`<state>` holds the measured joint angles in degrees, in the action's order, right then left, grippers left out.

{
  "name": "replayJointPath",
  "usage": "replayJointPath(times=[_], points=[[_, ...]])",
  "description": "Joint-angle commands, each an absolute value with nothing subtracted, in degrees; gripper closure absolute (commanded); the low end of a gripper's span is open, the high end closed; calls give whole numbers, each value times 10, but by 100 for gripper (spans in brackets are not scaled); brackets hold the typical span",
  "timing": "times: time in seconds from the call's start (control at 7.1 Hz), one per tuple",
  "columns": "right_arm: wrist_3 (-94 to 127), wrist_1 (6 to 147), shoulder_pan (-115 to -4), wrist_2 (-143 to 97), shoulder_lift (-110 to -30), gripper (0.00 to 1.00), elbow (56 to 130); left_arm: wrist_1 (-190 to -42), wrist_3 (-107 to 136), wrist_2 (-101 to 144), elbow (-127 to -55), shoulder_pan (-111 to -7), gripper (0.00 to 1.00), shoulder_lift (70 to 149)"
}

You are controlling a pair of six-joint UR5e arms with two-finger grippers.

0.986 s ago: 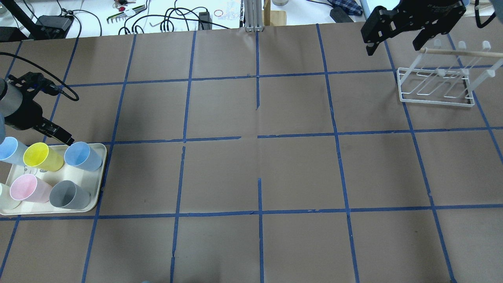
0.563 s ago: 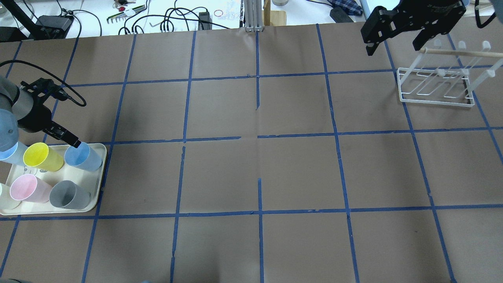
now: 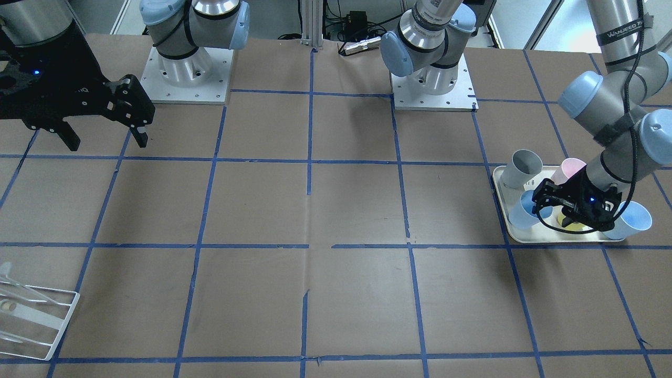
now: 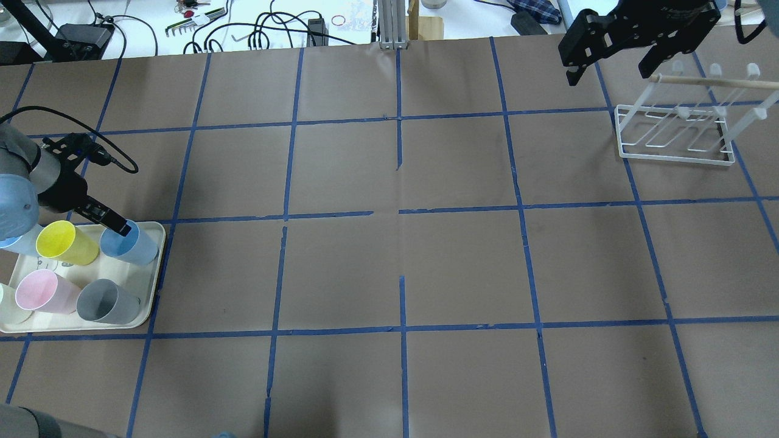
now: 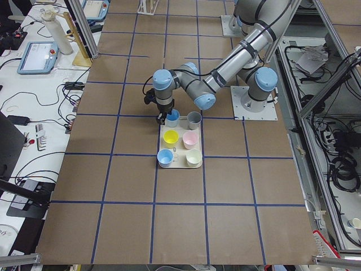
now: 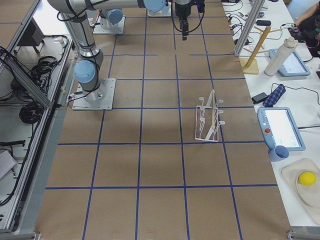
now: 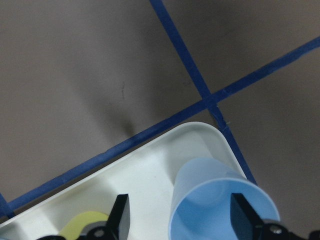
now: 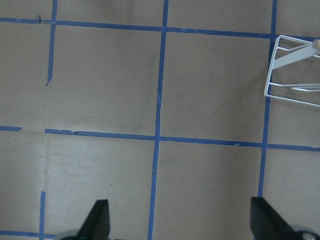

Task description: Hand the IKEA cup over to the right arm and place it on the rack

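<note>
The left gripper [image 7: 180,216] is pointing steeply down over the cream tray [image 7: 150,175], jaws apart, one finger sitting in the mouth of the IKEA cup [image 7: 220,200], the other outside its wall. The cup is standing upright, mouth up, in the tray's corner: pale blue, tapered, handleless. Farther off, the right gripper [image 4: 608,70] is hovering wide open beside the rack [image 4: 675,160].

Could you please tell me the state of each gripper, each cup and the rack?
left gripper: open, straddling IKEA cup rim
right gripper: open, empty
IKEA cup: upright on tray, not yet gripped
second blue cup: upright on tray
yellow cup: upright on tray
pink cup: upright on tray
grey cup: upright on tray
cream cup: upright on tray
rack: standing, empty
</note>
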<state>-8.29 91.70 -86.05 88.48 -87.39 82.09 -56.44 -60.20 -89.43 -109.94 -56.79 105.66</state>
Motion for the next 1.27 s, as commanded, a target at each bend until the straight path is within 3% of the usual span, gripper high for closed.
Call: replayJointPath(times=[0.0,0.14,0.7,1.13], points=[[-83,918,-860,886,-875,0,821,-564,-602,-895,-1100,-568,68,1065],[-81,918,-860,884,-874,0,821,-564,-601,-893,-1098,-569,100,1065],[-81,917,-860,885,-875,0,821,-597,-564,-868,-1076,-579,100,1031],[-81,918,-861,883,-875,0,821,-782,-390,-822,-975,-623,100,977]])
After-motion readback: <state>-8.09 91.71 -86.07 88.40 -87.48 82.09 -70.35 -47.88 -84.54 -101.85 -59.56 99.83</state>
